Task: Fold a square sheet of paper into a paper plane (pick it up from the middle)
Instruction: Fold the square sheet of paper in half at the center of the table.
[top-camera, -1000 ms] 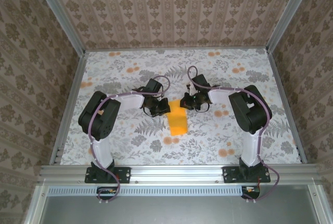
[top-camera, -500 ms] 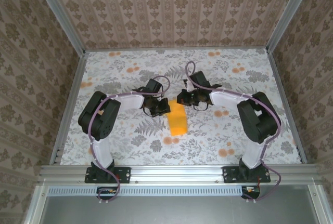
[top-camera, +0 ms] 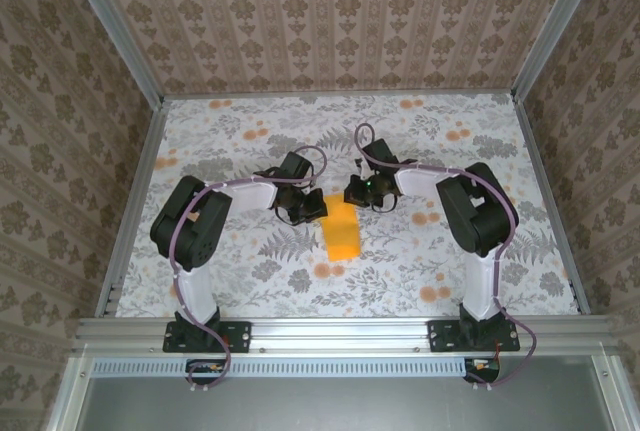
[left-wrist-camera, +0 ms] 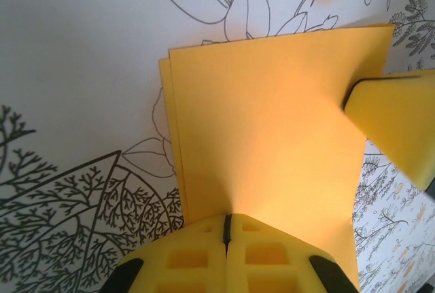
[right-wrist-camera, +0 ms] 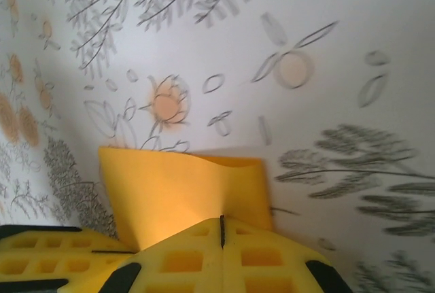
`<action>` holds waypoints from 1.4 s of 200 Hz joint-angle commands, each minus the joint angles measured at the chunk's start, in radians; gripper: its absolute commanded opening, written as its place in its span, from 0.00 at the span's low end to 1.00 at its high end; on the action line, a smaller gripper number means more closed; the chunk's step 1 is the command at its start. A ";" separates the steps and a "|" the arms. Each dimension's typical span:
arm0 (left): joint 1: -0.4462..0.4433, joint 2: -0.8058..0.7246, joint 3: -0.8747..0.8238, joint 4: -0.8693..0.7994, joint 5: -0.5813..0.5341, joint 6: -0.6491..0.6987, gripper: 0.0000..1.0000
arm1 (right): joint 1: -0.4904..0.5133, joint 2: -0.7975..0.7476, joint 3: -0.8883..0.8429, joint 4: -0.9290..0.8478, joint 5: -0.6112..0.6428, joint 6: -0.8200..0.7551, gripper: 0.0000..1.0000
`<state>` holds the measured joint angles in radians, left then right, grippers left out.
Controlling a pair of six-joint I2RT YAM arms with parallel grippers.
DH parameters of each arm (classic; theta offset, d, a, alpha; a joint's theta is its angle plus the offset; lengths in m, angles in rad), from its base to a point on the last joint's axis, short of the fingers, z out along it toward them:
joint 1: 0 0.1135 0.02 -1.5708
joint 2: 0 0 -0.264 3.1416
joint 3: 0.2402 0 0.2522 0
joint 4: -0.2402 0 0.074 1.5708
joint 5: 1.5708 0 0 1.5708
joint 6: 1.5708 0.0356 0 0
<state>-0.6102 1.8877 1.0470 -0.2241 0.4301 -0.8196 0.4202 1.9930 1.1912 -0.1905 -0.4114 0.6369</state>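
The square sheet of paper [top-camera: 342, 233] is lying on the counter [top-camera: 240, 281] between the two arms, folded into a narrow rectangle (the left wrist view is showing two layers, edges slightly offset). Left fingers [left-wrist-camera: 204, 255] are meeting flush, seam closed, with nothing showing between them. Their tips are sitting over the sheet's edge on their side; whether they are bearing down on the paper or just hovering is not readable. Right fingers [right-wrist-camera: 197, 259] are likewise closed against each other, tips over the sheet's edge nearest them. The paper edge beyond them is curling up a little off the counter. In the left wrist view one right finger is reaching in from the right, overlapping a corner of the sheet. From above, both pairs are facing each other across the sheet's far end, near but apart. Left arm [top-camera: 190, 221] and right arm [top-camera: 480, 213] are bending inward from their bases at the near edge. The counter cover is showing grey leaf drawings and blotchy orange flower prints [top-camera: 322, 270]. Patterned walls [top-camera: 340, 21] are enclosing three sides.
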 commanded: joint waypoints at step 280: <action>-0.005 0.086 -0.096 -0.269 -0.214 0.005 0.03 | 0.056 -0.269 -0.425 -0.131 -0.091 -0.106 0.06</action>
<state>-0.6216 1.8744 1.0344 -0.2108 0.3985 -0.8303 0.4946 1.7500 0.8482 -0.2268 -0.5396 0.5533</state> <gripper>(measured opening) 0.044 0.061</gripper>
